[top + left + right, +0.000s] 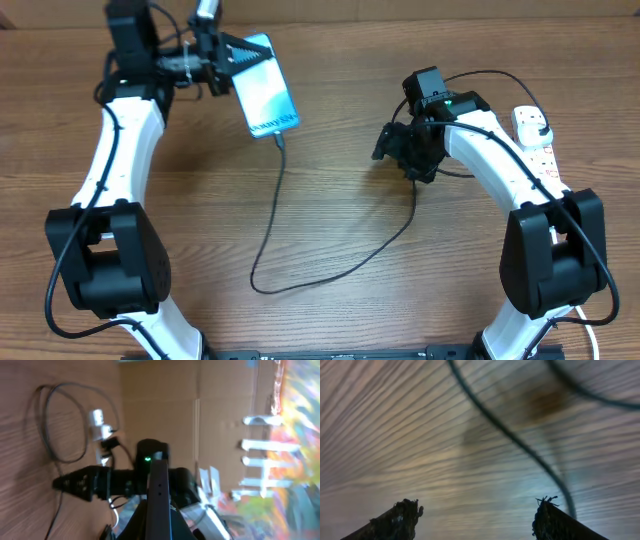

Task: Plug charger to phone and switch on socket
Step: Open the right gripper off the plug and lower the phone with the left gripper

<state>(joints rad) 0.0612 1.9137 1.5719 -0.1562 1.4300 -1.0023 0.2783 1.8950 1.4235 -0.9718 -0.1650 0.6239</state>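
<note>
The overhead frame holds one phone [266,88] at upper left, one charger cable [275,215] through the middle and one socket strip [538,142] at the right edge. One table [350,60] carries two arms: a left arm [122,165] and a right arm [497,165].

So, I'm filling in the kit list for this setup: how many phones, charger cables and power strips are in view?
phone: 1
charger cable: 1
power strip: 1
Total: 3
</note>
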